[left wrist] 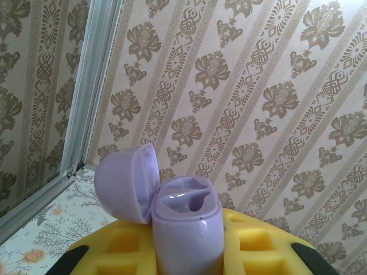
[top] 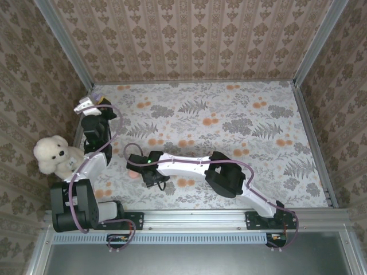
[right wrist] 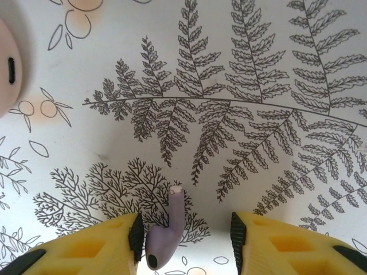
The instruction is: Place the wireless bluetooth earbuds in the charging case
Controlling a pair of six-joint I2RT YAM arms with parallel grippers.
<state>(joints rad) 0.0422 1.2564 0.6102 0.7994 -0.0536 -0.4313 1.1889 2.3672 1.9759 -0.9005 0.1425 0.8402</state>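
The earbud (right wrist: 163,239) is being straddled on the table (right wrist: 269,69) by the right gripper (right wrist: 184,236), whose jaws are partly open and closing, with nothing clamped. It is lying between them, just beside one pad and well apart from the other, with its stem pointing forward, away from the wrist and across the closing line. The charging case (left wrist: 186,226) is being held upright by the left gripper (left wrist: 189,258), its jaws shut on the body, with the lid (left wrist: 126,182) open, so the pick is judged to be falling to the right arm.
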